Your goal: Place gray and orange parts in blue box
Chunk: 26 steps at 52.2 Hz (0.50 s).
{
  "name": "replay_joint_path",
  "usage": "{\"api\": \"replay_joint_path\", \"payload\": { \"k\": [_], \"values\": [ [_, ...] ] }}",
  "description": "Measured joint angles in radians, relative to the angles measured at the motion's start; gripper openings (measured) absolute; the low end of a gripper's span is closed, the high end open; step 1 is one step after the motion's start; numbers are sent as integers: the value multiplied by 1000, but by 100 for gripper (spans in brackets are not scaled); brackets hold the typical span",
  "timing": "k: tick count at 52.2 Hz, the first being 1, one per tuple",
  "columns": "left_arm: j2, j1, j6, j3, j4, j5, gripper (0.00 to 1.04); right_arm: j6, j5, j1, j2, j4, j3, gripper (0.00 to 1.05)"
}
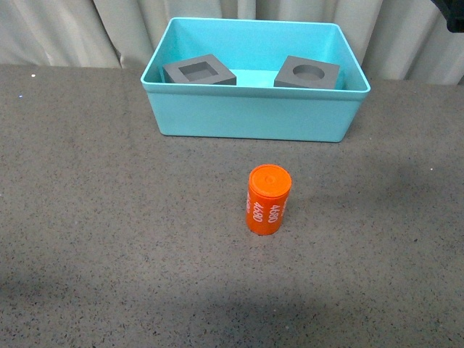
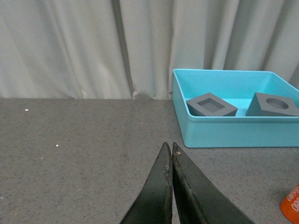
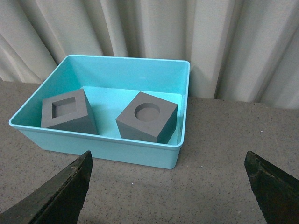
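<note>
inside the smooth blue box (image 1: 254,116) lie a matte gray square-recessed cube (image 1: 199,72) and a round-recessed cube (image 1: 307,74). the orange cylinder (image 1: 268,200) stands upright on the speckled surface (image 1: 109,217) before the box's front wall. left hand (image 2: 170,145) pinched together, empty; right hand (image 3: 168,156) spread wide.

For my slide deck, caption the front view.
Upright orange cylinder outside a blue box holding a square-holed gray cube and a round-holed gray cube.

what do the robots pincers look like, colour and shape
Both are black. The left pincer has two smooth matte fingers that taper like blades to narrow tips, with a few pale scuffs near the tips. The right pincer shows two broader, wedge-shaped black fingers. No cables, markings or arm links show in the wrist views.
</note>
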Motion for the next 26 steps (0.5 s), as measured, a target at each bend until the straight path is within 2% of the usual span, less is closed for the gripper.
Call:
{"api": "replay_joint_path", "payload": {
  "k": [4, 26],
  "values": [
    [-68, 30, 0, 0, -58, 6, 4, 0, -1, 0, 0, 0, 0, 95],
    [-322, 32, 0, -2, -295, 10, 4, 0, 0, 0, 0, 0, 0, 95]
  ]
}}
